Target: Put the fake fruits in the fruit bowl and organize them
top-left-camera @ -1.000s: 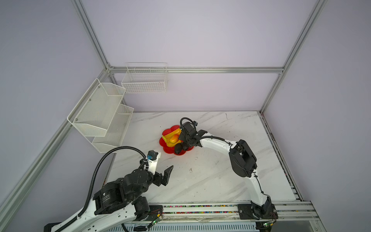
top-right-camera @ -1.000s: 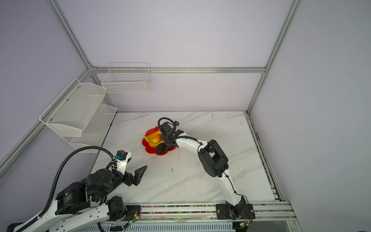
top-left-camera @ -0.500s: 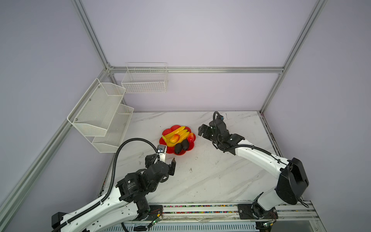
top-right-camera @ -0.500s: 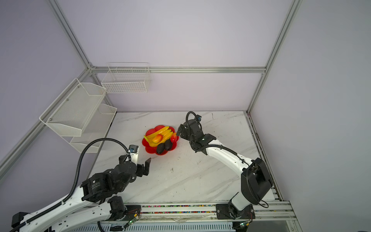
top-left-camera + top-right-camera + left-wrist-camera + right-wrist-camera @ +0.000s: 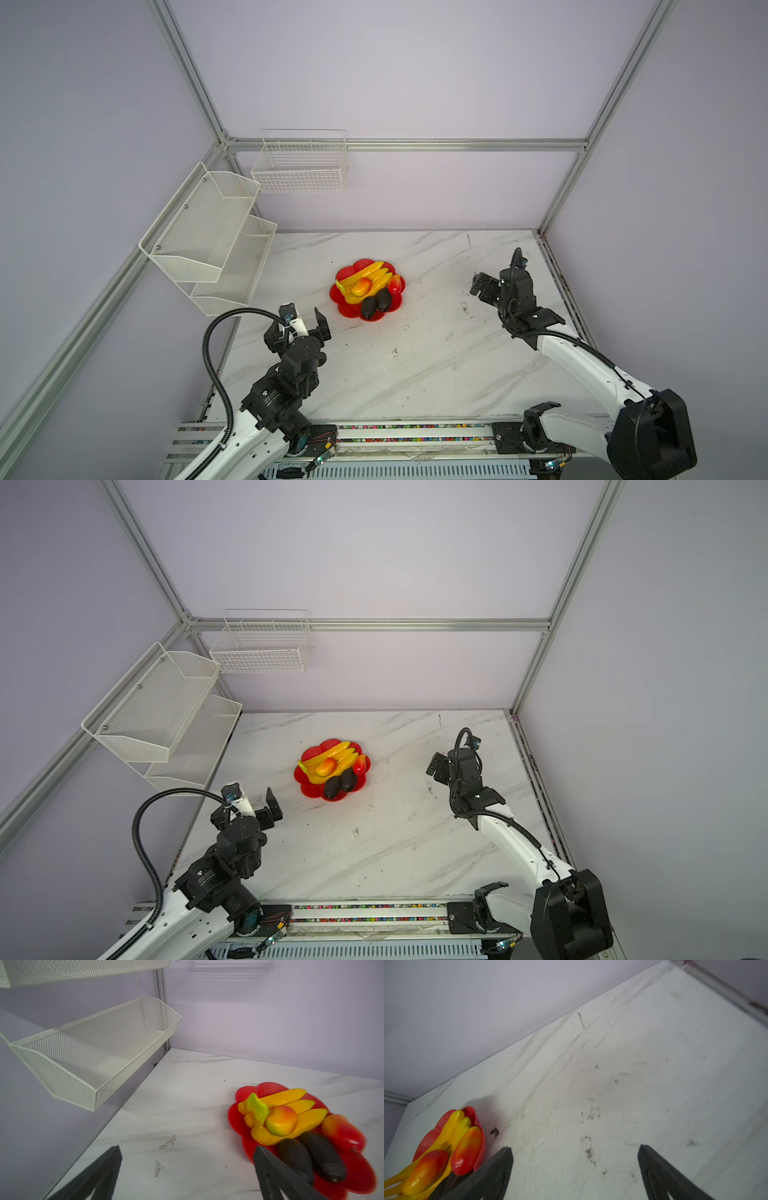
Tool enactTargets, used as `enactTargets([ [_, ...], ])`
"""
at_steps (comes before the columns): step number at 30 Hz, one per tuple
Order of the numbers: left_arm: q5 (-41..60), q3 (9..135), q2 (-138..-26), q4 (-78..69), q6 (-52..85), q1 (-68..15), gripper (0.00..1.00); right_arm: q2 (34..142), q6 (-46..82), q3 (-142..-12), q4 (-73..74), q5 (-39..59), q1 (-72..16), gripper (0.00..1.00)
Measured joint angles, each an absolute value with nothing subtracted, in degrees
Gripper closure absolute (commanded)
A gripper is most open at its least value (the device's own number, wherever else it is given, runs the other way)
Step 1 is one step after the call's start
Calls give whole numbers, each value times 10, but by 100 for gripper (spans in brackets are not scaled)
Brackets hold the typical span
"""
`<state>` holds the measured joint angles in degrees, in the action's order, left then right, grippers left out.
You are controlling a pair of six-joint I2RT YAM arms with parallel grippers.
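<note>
- Your right hand (image 5: 484, 284) has opened and pulled away from the fruit bowl (image 5: 345, 310) to the right side of the surface (image 5: 415, 357).
- Your left hand (image 5: 298, 330) has shifted left, away from the near edge.
- Both avocados (image 5: 376, 302) now lie uncovered.

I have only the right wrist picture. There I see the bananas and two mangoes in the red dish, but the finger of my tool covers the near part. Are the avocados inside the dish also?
Observer: Yes. In both top views the two avocados lie side by side inside the fruit bowl, at its near edge.
Operator: Does some fruit lie on the table outside it?
Observer: No. The marble table carries only scuff marks around the bowl.
Operator: And where is the left tool?
Observer: The left tool hangs open and empty near the bowl, on its left, not touching it.
</note>
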<state>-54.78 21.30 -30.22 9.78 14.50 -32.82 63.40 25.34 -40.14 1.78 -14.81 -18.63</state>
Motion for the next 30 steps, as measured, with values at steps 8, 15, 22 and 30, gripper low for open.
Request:
enactTargets([
  [8,-444,124,-642,-283,59,-141,0,710,82,-185,430,-279,-172,3],
  [15,-348,129,-820,-496,-6,-108,0,907,11,-215,608,-244,-141,3],
  [22,-269,135,-916,-582,0,-32,0,1025,-23,-237,757,-197,-99,3],
  [30,-230,164,-909,-578,4,-30,0,1031,-25,-247,773,-178,-86,3],
])
